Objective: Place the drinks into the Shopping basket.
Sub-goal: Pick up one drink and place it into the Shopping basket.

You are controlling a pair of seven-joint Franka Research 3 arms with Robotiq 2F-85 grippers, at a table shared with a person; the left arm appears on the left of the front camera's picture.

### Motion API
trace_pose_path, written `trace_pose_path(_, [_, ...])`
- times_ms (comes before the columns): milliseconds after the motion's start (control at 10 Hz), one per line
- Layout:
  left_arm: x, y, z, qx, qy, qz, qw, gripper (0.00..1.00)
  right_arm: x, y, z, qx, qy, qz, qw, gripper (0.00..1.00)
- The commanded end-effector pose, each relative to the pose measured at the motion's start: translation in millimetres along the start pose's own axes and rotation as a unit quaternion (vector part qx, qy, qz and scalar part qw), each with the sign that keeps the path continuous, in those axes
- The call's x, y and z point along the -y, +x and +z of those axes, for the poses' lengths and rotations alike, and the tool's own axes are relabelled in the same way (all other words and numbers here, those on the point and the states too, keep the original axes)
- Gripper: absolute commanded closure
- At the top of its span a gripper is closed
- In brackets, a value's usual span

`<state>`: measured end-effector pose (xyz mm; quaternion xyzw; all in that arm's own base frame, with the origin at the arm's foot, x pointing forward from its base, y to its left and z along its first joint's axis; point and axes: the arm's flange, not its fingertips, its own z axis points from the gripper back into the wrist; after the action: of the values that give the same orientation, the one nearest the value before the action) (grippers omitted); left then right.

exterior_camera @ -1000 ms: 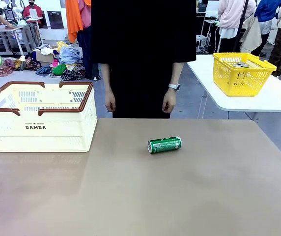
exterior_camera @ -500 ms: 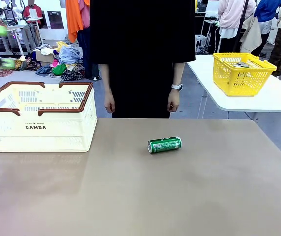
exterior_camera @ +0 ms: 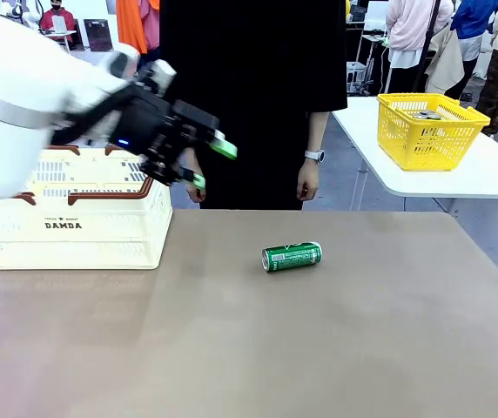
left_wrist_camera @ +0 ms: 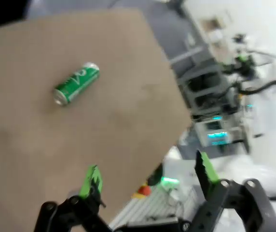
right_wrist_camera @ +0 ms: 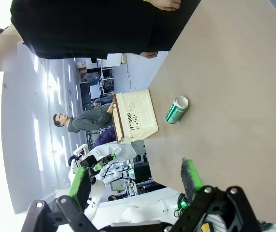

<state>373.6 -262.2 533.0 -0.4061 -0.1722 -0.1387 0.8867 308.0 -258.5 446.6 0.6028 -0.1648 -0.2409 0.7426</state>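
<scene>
Hovering left gripper jaws wide apart, empty, just right of Shopping basket | right gripper jaws wide, empty | green can on its side, centre of table, well right of basket | risk: off-centre pinch rolls can away

The left arm was a bulky, smooth white shell that met a black wrist section carrying a small blue light. The left end effector was black, its two slim fingers faced with bright green pads. The right end effector had the same build: black jointed linkages with round pivot pins, and green-faced fingers.
</scene>
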Motion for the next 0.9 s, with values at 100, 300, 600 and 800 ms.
trace_pose_path(100, [25.9,17.8,-77.0,-0.008,0.201,-0.017,0.979,0.00,-0.8,-3.5,-0.7,0.002,0.002,0.003,1.000,0.00])
trace_pose_path(300, [33.8,16.3,-131.9,-0.050,0.263,-0.004,0.963,0.00,-0.8,-3.5,-0.7,0.002,0.002,0.003,1.000,0.00])
trace_pose_path(600, [15.3,-14.4,-124.9,-0.030,0.245,-0.031,0.968,0.00,-0.8,-3.5,-0.7,0.002,0.002,0.003,1.000,0.00])
trace_pose_path(800, [15.3,-14.4,-124.9,-0.030,0.245,-0.031,0.968,0.00,-0.8,-3.5,-0.7,0.002,0.002,0.003,1.000,0.00])
